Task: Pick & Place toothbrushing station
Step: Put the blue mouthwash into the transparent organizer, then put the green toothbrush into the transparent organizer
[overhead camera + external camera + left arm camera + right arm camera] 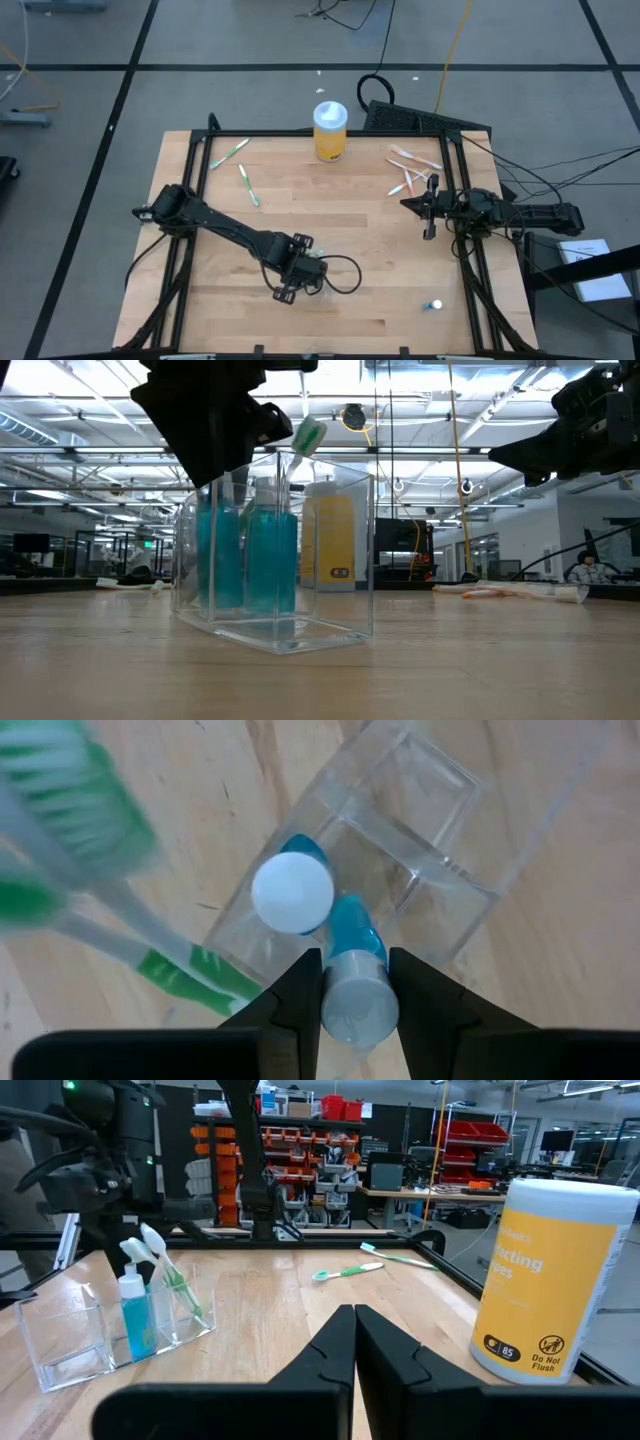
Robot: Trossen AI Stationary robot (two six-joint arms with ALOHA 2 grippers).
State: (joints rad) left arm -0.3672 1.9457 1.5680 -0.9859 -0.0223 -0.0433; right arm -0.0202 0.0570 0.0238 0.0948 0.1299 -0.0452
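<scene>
The toothbrushing station (312, 270) is sitting on the worktop (380, 290) toward its front, holding two tubes (345, 935) and toothbrushes (150, 965). The left end effector (297, 270) is hanging directly over it. A jar (330, 131) is standing at the back edge, loose toothbrushes (240, 170) lying left of it and more (412, 170) right.

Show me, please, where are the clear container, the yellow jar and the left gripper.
clear container (330, 560): low view, on its bare front wall.
yellow jar (330, 140): high view, on its yellow body.
left gripper (355, 990): left wrist view, midway between its fingertips, around a grey cap.
</scene>
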